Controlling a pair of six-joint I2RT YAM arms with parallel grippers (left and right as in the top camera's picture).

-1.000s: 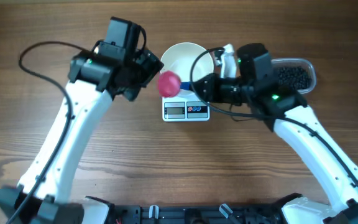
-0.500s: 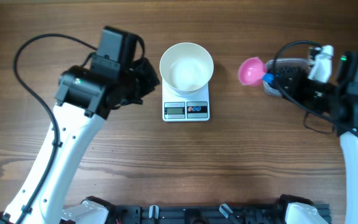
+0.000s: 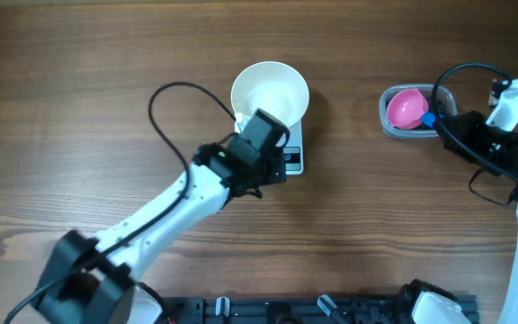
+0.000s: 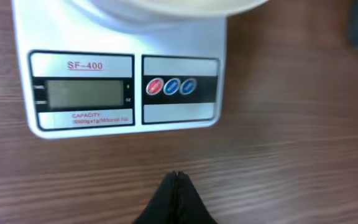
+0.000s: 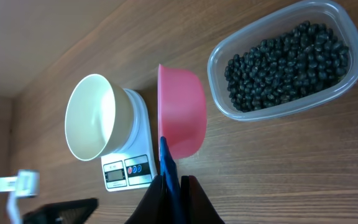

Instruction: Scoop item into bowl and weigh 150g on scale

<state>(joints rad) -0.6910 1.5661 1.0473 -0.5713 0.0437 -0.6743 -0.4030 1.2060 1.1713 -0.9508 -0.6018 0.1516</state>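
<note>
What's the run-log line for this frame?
left fingers shut, short of scale front | display blank | bowl empty on scale | right fingers shut on handle of scoop | scoop at tub of beans

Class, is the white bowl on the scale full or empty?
Empty. The bowl is bare white inside; the black beads sit in the clear tub.

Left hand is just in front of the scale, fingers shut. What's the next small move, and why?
Probably ease the shut left hand forward and down onto the red button. The display of the scale shows no digits, the white bowl on it looks empty, and the right hand has the pink scoop ready near the beans.
</note>
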